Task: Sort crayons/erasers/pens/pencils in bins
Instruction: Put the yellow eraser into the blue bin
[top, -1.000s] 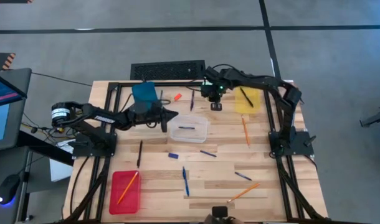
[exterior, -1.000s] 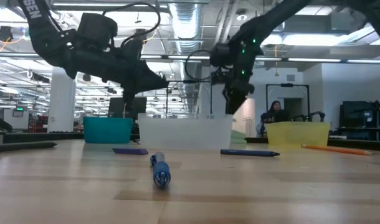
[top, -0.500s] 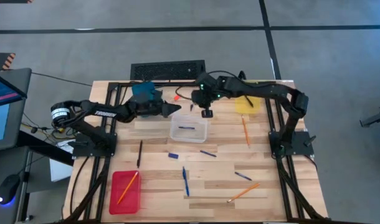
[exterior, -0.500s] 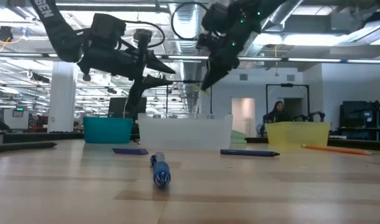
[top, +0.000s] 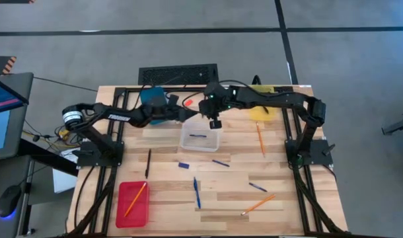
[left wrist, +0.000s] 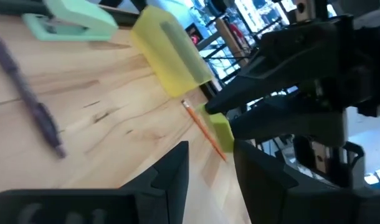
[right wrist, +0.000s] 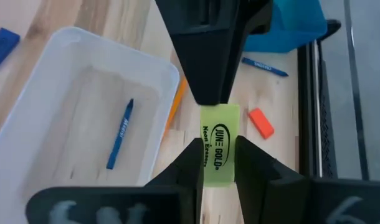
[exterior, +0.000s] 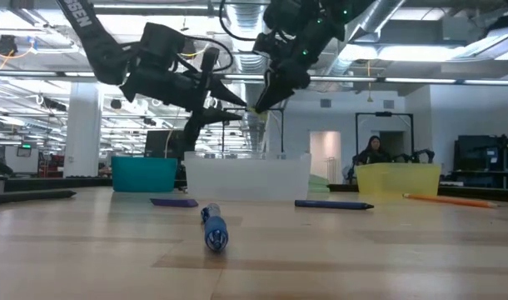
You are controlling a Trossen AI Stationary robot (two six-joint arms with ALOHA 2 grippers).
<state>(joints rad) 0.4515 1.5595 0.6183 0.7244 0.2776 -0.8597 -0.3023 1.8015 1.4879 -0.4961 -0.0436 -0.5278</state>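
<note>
A yellow eraser [right wrist: 218, 134] with black print is held in the air by my right gripper [right wrist: 216, 163], above the far edge of the clear bin [top: 201, 137]. My left gripper [left wrist: 210, 163] faces it from the table's left, open. Its fingertips [right wrist: 205, 87] stand at the eraser's free end; whether they touch it I cannot tell. In the low view both grippers meet high over the clear bin [exterior: 247, 177]. An orange-red eraser [right wrist: 261, 122] lies on the table near the blue bin [top: 152, 98]. My right gripper pinches the yellow eraser's two long sides [right wrist: 204, 163] between its two fingers, at the end nearer its wrist. The fingers slant down from the table's right and lie along the eraser. The eraser sticks out past the fingertips toward my left gripper, clear of the table.
The clear bin holds a blue stick [right wrist: 120, 134]. A yellow bin [top: 262, 109] stands at the far right, and a red bin [top: 133, 203] with a pencil at the near left. Pens [top: 197, 192], pencils [top: 259, 139] and a blue eraser [top: 183, 165] lie scattered on the table.
My right gripper has carried the yellow eraser up and toward the table's left, from near the yellow bin to above the clear bin's far edge. My left gripper has opened, rolled, and moved a little up and toward the far edge, meeting the eraser.
</note>
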